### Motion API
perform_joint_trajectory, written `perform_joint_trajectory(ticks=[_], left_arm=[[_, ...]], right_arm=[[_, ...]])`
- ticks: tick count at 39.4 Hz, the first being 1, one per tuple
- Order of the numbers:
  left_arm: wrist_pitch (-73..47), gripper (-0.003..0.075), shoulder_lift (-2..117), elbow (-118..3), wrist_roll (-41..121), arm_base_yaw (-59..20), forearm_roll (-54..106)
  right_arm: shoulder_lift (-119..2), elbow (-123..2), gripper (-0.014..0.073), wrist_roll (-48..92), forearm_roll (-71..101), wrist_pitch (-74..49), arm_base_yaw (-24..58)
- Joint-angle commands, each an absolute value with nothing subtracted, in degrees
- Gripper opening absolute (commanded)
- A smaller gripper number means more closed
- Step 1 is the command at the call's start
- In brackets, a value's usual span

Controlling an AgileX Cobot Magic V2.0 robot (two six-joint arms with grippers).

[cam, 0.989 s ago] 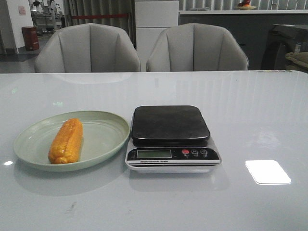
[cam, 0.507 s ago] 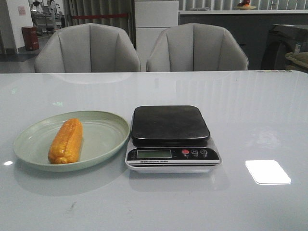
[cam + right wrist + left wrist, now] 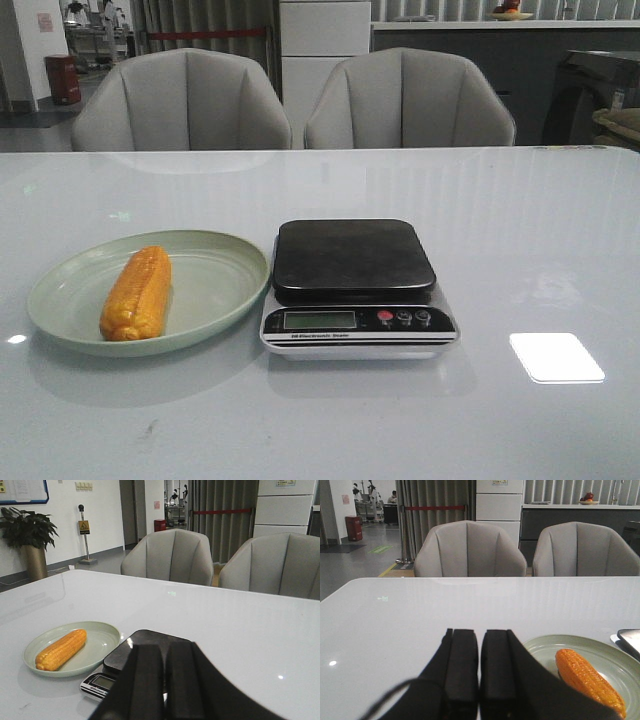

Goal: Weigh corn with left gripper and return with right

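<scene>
The orange-yellow corn (image 3: 137, 293) lies lengthwise on a pale green plate (image 3: 215, 290) at the table's left; it also shows in the left wrist view as corn (image 3: 589, 681) and in the right wrist view as corn (image 3: 61, 649). A black-topped kitchen scale (image 3: 353, 258) stands right beside the plate, its platform bare. My left gripper (image 3: 479, 635) is shut and empty, hovering over bare table to the left of the plate (image 3: 617, 665). My right gripper (image 3: 164, 650) is shut and empty, held back from the scale (image 3: 145, 645). Neither gripper appears in the front view.
Two grey armchairs (image 3: 185, 100) (image 3: 408, 98) stand behind the white table's far edge. A bright light patch (image 3: 556, 356) reflects on the tabletop right of the scale. A potted plant (image 3: 30, 540) stands on the floor far off.
</scene>
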State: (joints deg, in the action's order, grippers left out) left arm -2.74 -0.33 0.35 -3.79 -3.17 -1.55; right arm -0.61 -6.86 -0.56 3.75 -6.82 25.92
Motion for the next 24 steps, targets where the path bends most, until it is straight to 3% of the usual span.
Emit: perform_joint_trajectory(ticks=[1, 24], left_arm=[[1.6, 0.0124, -1.6, 2.1, -4.3, -3.2, -1.1], [1.6, 0.0124, -1.6, 2.1, -4.3, -3.2, -1.1]], right_arm=[[-1.8, -8.4, 0.0186, 0.0, 3.3, -2.1, 25.8], [-1.7, -6.8, 0.0186, 0.0, 3.3, -1.7, 24.1]])
